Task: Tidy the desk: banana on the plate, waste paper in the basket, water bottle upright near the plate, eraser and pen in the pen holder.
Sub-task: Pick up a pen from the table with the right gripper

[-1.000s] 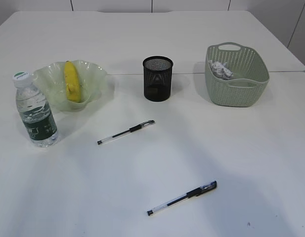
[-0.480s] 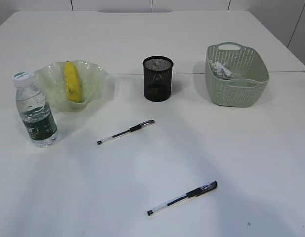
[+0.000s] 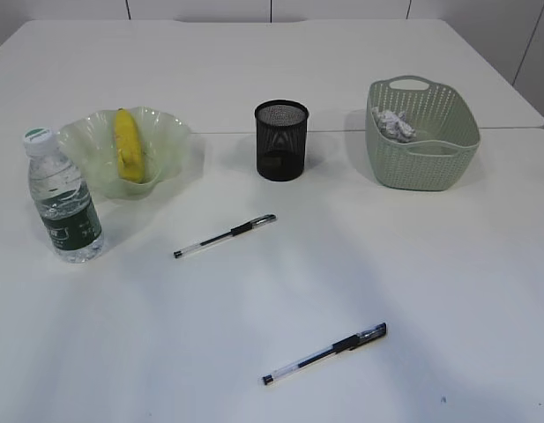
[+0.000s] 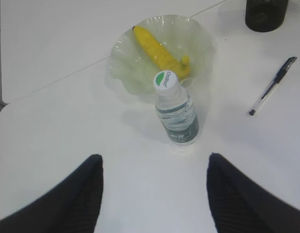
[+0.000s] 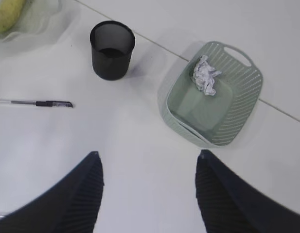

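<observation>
— Where do your pincers stand?
— My left gripper [image 4: 154,194] and right gripper [image 5: 149,194] gape wide, empty. The nearer black-capped clear pen [image 3: 324,353] lies at six o'clock from the black mesh pen holder [image 3: 281,140].

The exterior view looks down at a slant across the white table [image 3: 360,264], taking in everything. Each wrist view looks steeply down from well above: the left over the clear plastic water bottle [image 4: 176,112], the right over the pale green woven basket [image 5: 213,97]. Both wrist views share the black mesh pen holder [image 5: 112,49].
</observation>
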Controlling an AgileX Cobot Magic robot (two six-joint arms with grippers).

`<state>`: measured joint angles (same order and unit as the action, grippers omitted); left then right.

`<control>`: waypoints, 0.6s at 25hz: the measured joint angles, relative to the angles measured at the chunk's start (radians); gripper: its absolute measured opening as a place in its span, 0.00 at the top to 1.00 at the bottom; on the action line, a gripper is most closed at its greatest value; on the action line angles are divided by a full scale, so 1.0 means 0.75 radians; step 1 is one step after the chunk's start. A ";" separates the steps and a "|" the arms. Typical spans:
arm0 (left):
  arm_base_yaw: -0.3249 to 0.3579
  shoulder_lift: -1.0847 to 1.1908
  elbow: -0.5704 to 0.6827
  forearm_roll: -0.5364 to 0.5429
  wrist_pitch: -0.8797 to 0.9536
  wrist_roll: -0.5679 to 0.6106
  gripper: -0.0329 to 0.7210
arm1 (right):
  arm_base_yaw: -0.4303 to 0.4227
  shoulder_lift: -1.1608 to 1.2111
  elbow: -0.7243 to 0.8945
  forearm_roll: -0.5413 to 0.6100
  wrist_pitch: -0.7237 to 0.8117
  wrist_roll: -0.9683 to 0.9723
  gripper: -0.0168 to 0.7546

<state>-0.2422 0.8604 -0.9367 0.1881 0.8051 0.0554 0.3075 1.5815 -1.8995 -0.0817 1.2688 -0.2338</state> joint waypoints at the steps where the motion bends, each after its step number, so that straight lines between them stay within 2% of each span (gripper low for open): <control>1: 0.000 0.000 0.000 -0.002 0.000 0.000 0.33 | 0.000 -0.009 0.029 0.000 0.000 -0.013 0.40; 10: 0.000 0.000 -0.003 -0.014 0.000 0.000 0.33 | 0.000 -0.038 0.103 0.003 0.000 -0.028 0.40; 15: 0.000 -0.002 -0.006 -0.014 0.009 0.000 0.33 | 0.000 -0.047 0.112 0.070 0.000 0.044 0.40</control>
<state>-0.2422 0.8587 -0.9411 0.1775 0.8119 0.0554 0.3075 1.5461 -1.8153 -0.0294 1.2688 -0.2009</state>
